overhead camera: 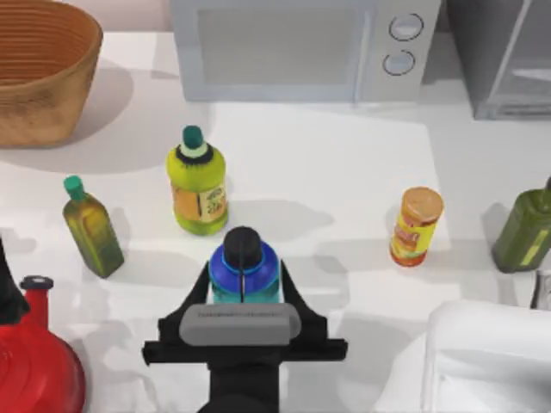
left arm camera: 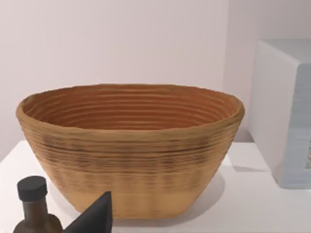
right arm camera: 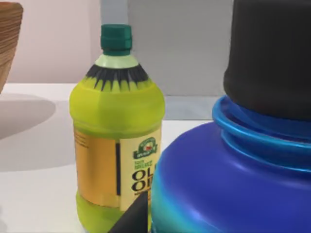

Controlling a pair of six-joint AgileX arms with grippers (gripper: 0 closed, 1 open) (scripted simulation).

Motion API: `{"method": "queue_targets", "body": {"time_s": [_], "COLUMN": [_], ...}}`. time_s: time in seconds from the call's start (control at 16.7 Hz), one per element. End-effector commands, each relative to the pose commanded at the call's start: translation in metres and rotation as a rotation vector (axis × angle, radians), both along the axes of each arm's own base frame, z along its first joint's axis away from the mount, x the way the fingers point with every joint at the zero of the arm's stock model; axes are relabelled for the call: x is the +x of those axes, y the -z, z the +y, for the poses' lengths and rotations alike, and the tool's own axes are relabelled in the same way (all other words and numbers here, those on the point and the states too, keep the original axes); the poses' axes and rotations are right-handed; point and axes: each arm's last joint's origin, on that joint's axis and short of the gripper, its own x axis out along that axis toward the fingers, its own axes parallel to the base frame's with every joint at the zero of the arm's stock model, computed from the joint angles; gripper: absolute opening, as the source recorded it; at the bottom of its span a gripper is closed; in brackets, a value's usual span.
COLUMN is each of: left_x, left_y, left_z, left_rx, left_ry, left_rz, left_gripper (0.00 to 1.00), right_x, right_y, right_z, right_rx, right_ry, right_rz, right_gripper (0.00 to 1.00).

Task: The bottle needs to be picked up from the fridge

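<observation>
Between the right gripper's (overhead camera: 245,288) fingers stands the blue, black-capped bottle (overhead camera: 244,262).

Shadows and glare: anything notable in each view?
Top view: soft shadows fall right of the basket and yellow-green bottle. Right wrist view: mild sheen low on the blue bottle. Left wrist view: even light, faint shadow beside the basket.

The bottle (overhead camera: 244,262) stands between the gripper (overhead camera: 244,288) fingers, far from the fridge (overhead camera: 504,60) at back right

Blue bottle (overhead camera: 245,268), black cap; yellow-green bottle (overhead camera: 198,185), green cap.
</observation>
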Motion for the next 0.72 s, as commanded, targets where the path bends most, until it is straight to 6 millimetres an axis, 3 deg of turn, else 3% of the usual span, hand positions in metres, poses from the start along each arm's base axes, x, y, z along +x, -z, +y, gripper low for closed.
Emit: {"method": "queue_targets", "body": {"time_s": [0.54,0.72], "left_x": [0.0000,0.0000], "left_y": [0.0000,0.0000], "left_z": [0.0000,0.0000], "left_rx": [0.000,0.000], "left_ry": [0.000,0.000], "left_rz": [0.000,0.000], "left_gripper": [1.00,1.00], "right_x": [0.0000,0.0000], "right_y": [0.0000,0.0000], "right_z": [0.0000,0.0000], "right_rx": [0.000,0.000], "right_ry": [0.000,0.000], "right_rz": [0.000,0.000], "right_gripper": [0.98,1.00]}}
